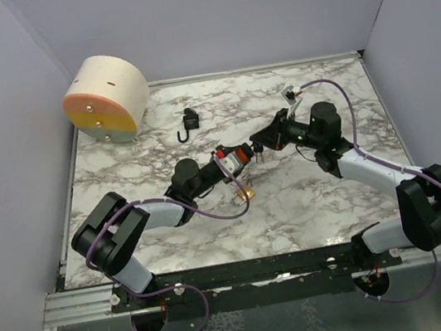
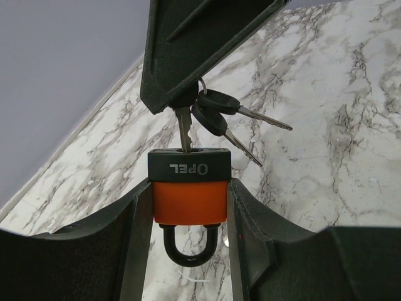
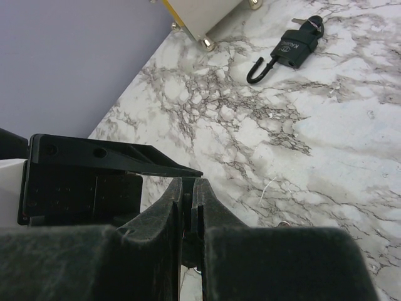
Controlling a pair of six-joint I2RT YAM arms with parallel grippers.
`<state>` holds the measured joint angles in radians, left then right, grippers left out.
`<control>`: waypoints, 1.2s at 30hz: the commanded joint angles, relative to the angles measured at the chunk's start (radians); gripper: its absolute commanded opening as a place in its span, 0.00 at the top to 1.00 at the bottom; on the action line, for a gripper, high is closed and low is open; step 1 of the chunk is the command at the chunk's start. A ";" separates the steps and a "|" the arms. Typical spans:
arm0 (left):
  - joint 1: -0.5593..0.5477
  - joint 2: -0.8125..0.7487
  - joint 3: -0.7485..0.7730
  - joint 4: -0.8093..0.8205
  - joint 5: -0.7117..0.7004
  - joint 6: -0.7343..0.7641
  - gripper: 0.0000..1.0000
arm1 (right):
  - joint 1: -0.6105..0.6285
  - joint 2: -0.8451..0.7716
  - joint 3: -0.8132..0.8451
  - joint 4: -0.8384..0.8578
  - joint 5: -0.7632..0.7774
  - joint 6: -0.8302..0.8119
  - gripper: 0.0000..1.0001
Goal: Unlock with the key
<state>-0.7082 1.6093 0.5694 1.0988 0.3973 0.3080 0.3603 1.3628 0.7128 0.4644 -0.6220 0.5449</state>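
My left gripper (image 2: 188,207) is shut on an orange padlock (image 2: 190,200) with a black top marked OPEL and a black shackle, held above the marble table; it also shows in the top view (image 1: 237,158). My right gripper (image 3: 187,188) is shut on a key (image 2: 183,130) whose blade stands in the keyhole on the padlock's top. Two spare black-headed keys (image 2: 216,111) hang from the same ring. In the top view the right gripper (image 1: 261,144) meets the padlock near the table's middle.
A second black padlock (image 1: 190,121) with its shackle open lies at the back centre, also in the right wrist view (image 3: 291,47). A cream and orange round box (image 1: 105,98) stands at the back left. A small brass object (image 1: 248,190) lies under the left arm.
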 commanded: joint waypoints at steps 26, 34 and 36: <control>-0.041 -0.038 0.176 0.148 -0.038 -0.044 1.00 | 0.028 0.039 0.038 -0.036 -0.008 0.003 0.99; -0.052 -0.055 0.205 0.150 -0.087 -0.042 1.00 | 0.037 0.061 0.052 -0.054 -0.002 0.001 0.99; -0.055 -0.053 0.219 0.149 -0.095 -0.042 1.00 | 0.045 0.074 0.061 -0.067 0.001 -0.005 0.99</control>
<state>-0.7311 1.6123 0.6804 1.0580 0.2970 0.2741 0.3637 1.3869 0.7650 0.5018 -0.5728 0.5453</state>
